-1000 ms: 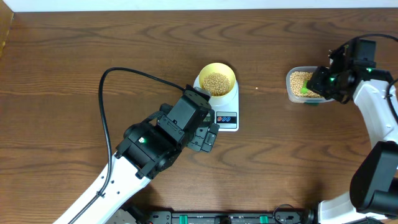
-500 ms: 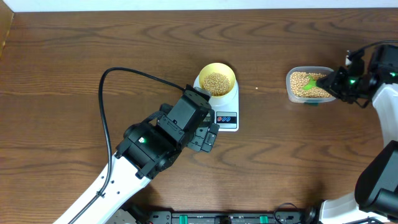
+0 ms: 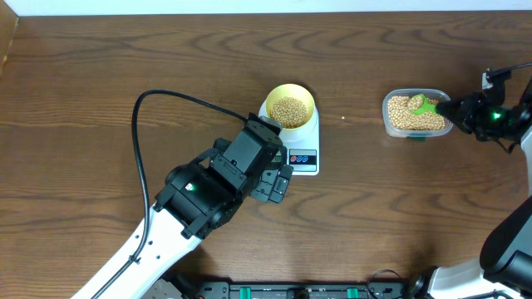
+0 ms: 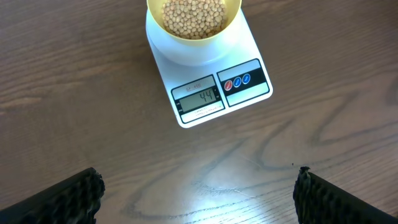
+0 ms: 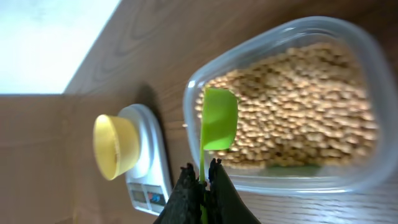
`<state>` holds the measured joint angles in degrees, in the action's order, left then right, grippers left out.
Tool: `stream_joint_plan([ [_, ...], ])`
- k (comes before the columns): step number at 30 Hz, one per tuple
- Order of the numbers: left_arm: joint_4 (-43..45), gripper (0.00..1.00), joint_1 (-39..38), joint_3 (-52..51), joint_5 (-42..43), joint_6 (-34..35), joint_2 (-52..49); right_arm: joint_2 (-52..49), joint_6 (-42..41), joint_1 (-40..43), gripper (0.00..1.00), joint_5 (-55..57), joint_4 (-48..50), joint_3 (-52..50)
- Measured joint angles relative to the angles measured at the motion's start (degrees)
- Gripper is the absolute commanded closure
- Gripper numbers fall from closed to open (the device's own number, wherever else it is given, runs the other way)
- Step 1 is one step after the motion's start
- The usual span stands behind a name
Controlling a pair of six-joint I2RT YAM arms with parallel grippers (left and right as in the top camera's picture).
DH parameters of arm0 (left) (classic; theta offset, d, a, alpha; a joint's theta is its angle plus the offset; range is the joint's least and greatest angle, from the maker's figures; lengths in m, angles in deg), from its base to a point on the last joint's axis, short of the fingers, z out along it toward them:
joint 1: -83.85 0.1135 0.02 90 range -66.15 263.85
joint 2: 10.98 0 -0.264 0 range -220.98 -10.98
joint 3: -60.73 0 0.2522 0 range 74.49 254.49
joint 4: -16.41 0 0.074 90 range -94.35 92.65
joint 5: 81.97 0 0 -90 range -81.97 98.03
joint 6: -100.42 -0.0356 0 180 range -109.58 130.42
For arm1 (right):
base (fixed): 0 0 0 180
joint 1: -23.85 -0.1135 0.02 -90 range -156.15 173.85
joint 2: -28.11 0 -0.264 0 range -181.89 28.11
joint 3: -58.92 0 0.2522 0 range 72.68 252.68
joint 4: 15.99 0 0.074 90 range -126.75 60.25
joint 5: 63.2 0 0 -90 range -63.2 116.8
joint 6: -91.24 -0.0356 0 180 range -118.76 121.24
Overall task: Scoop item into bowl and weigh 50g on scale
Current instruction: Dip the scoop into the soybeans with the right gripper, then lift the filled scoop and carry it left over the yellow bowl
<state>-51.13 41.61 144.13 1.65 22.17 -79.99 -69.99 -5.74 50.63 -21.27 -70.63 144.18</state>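
The pale yellow bowl (image 3: 290, 106) holds beige beans (image 3: 289, 110) and stands on the white scale (image 3: 303, 158). In the left wrist view the scale (image 4: 205, 93) reads 44 and the bowl (image 4: 194, 15) is at the top edge. My left gripper (image 4: 199, 196) is open and empty, over bare table just in front of the scale. My right gripper (image 5: 203, 177) is shut on the handle of a green scoop (image 5: 219, 118), whose cup hangs over the beans (image 5: 298, 106) in the clear tub (image 3: 413, 114). The scoop (image 3: 421, 105) holds beans.
The left arm's black cable (image 3: 158, 95) loops over the table left of the scale. The right arm (image 3: 499, 112) reaches in from the right edge. A white wall edge runs along the far side of the table.
My right gripper has pulled back to the right, away from the tub, and the green scoop has come up over the beans. The left arm, bowl and scale have not moved.
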Motion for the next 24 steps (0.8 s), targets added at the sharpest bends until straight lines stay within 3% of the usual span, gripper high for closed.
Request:
stream_joint_plan([
  [24, 0.00, 0.00, 0.00, 0.02, 0.00, 0.00, 0.00, 0.00, 1.49, 2.58, 0.99, -28.28, 0.90, 0.00],
])
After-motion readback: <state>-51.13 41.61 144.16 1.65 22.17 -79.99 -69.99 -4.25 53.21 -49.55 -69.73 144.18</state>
